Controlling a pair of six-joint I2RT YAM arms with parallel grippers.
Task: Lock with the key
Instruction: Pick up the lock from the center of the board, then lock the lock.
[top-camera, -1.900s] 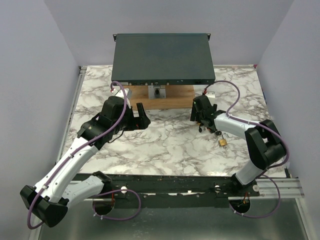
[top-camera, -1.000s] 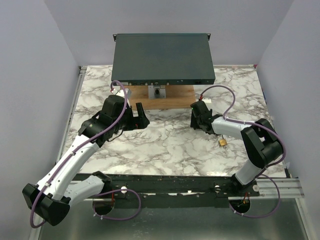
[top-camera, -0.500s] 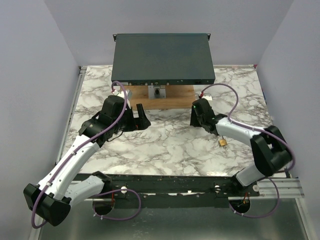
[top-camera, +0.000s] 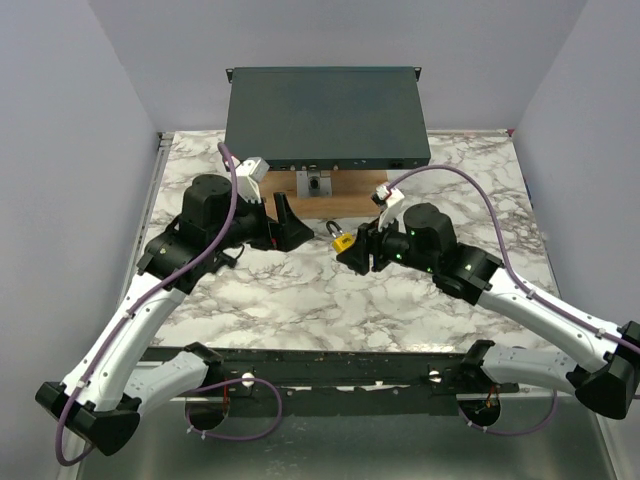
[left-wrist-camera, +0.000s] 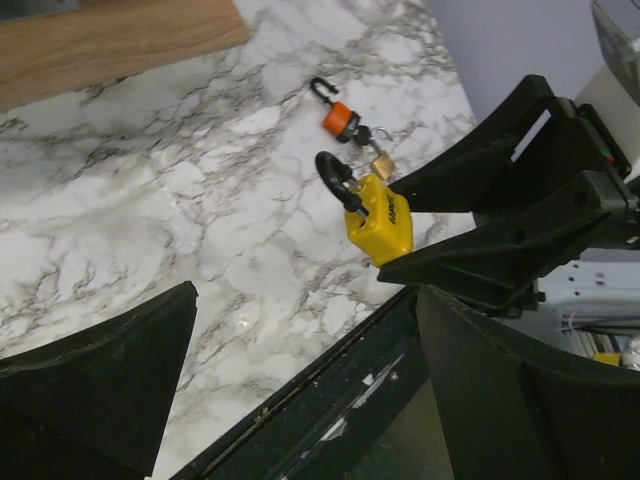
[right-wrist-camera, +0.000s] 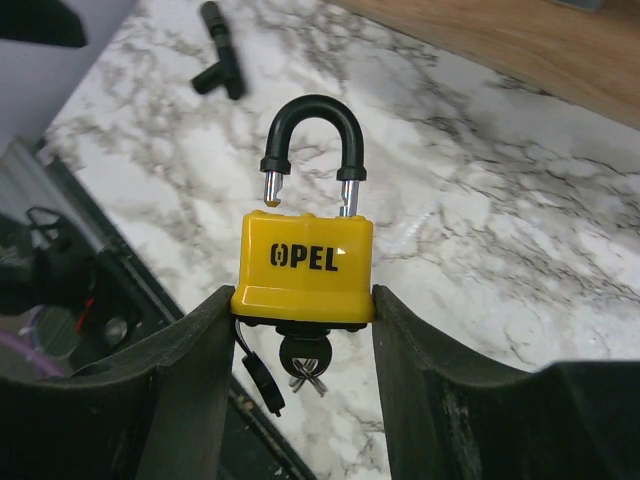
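1. The right tool (top-camera: 357, 252) is clamped on the body of the yellow padlock (right-wrist-camera: 305, 268) and holds it upright in the air above the surface (top-camera: 300, 290); its shackle (right-wrist-camera: 310, 125) stands open, one leg clear of the body
2. The left tool (top-camera: 284, 226) is spread wide and holds nothing, facing the padlock from near by
3. Another padlock (left-wrist-camera: 342, 119), orange with a black shackle, lies on the surface beyond the padlock, right by the small brass padlock (left-wrist-camera: 381, 164); in the top view the right arm hides it
4. Dark keys (right-wrist-camera: 303, 358) hang under the yellow padlock's base; whether one sits in the keyhole I cannot tell
5. The step in hand looks like presenting the lock; locking is not yet done. Next, I judge, the shackle must be pressed home and a key turned, work for the free left tool
6. Bare marble lies open in the middle; the wooden board (top-camera: 365, 190) and dark box (top-camera: 325, 115) bound the back, and the black rail (top-camera: 330, 368) bounds the near edge. Reaching the keys means going to the base of the padlock in the right tool
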